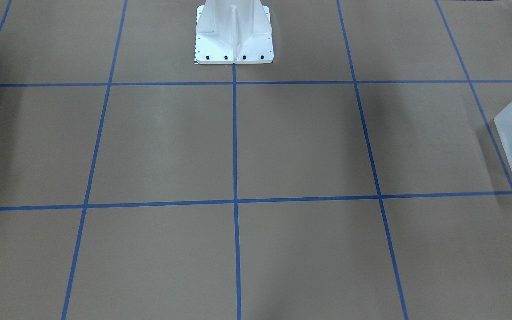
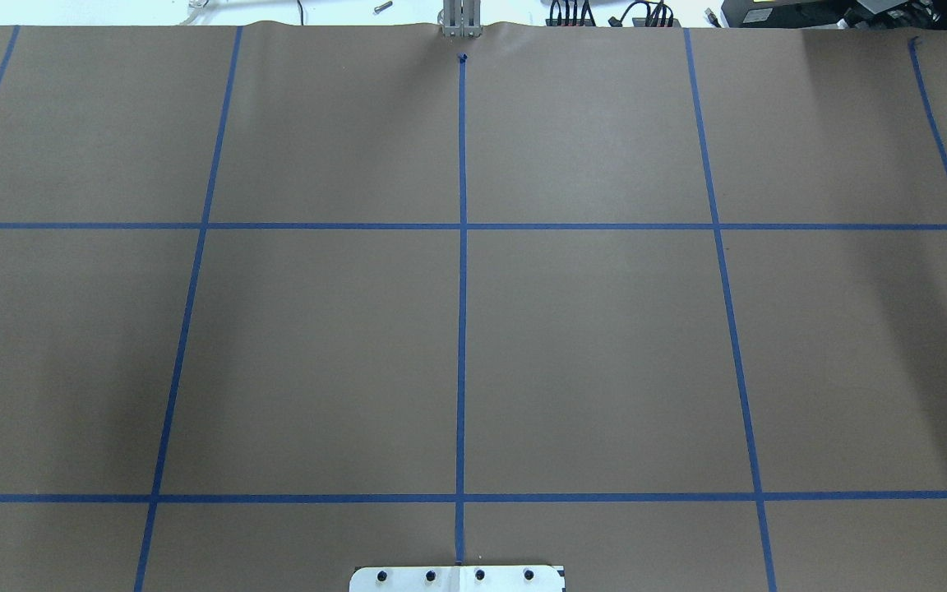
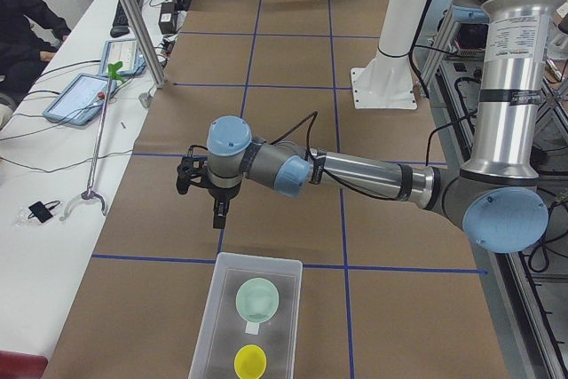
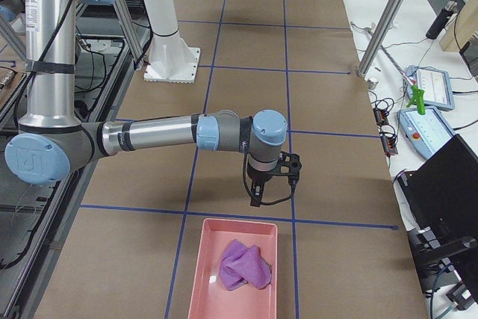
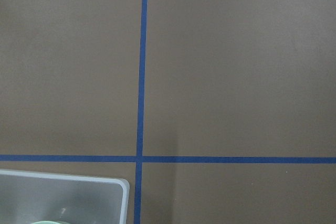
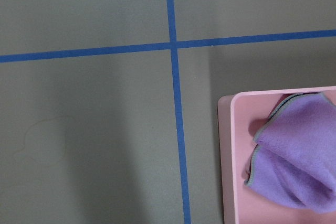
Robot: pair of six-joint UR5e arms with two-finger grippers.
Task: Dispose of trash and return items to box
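Note:
The box, a frosted translucent bin (image 3: 210,321), stands at the table's end on my left; it also shows in the front view (image 1: 511,138) and the left wrist view (image 5: 79,198). In it lie the mint-green bowl (image 3: 257,299) and a yellow cup (image 3: 250,362). My left gripper (image 3: 218,216) hangs above the table just before the bin, fingers pointing down; I cannot tell whether it is open or shut. My right gripper (image 4: 256,199) hangs just before a pink tray (image 4: 197,274) that holds a purple cloth (image 4: 243,267); I cannot tell its state either.
The white robot pedestal (image 1: 234,35) stands at the table's middle edge. The brown table carries a blue tape grid (image 2: 462,226). An operator (image 3: 22,24) sits beside a side bench with tablets and cables. The pink tray's corner (image 6: 231,156) and the cloth (image 6: 294,156) show in the right wrist view.

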